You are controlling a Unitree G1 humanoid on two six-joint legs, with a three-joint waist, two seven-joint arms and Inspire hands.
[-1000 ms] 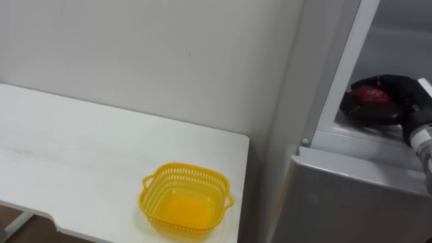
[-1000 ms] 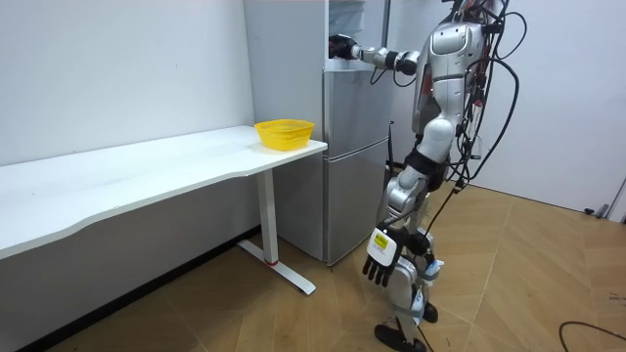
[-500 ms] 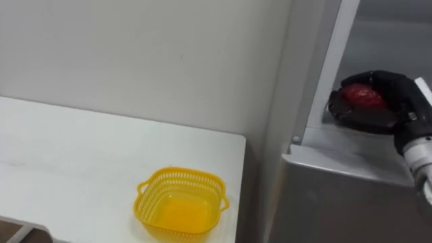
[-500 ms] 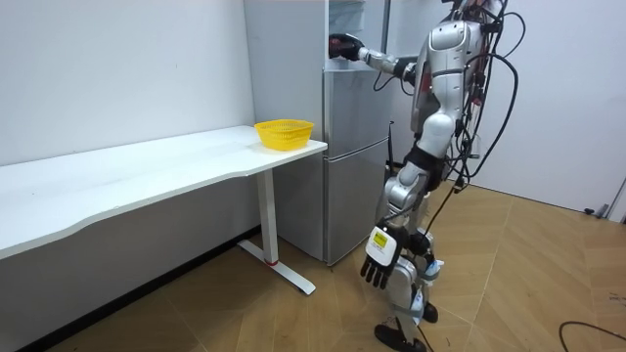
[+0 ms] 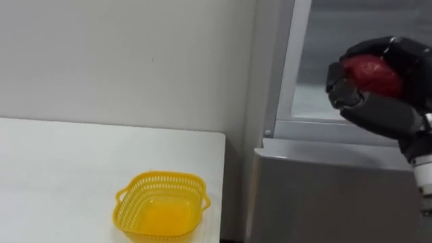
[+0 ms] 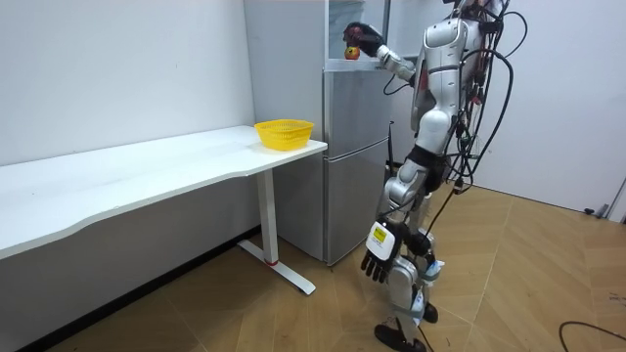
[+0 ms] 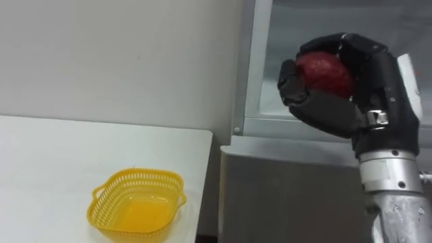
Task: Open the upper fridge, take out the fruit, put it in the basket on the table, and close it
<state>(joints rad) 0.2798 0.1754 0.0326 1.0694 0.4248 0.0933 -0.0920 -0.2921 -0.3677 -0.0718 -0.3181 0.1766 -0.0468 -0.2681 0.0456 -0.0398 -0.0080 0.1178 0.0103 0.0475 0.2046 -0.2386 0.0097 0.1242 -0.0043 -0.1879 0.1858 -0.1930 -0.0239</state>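
Red, round fruit (image 7: 325,73) wrapped in my right hand (image 7: 337,111).
Probably light, firm, slippery; fingers curled round its middle hold best.

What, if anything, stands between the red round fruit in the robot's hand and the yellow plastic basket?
Nothing visible. The right hand grips the red round fruit before the grey fridge; open air lies between it and the yellow plastic basket.

A basket (image 5: 160,207) on the right end of the table (image 5: 54,169), fridge (image 5: 324,196) just beside it.
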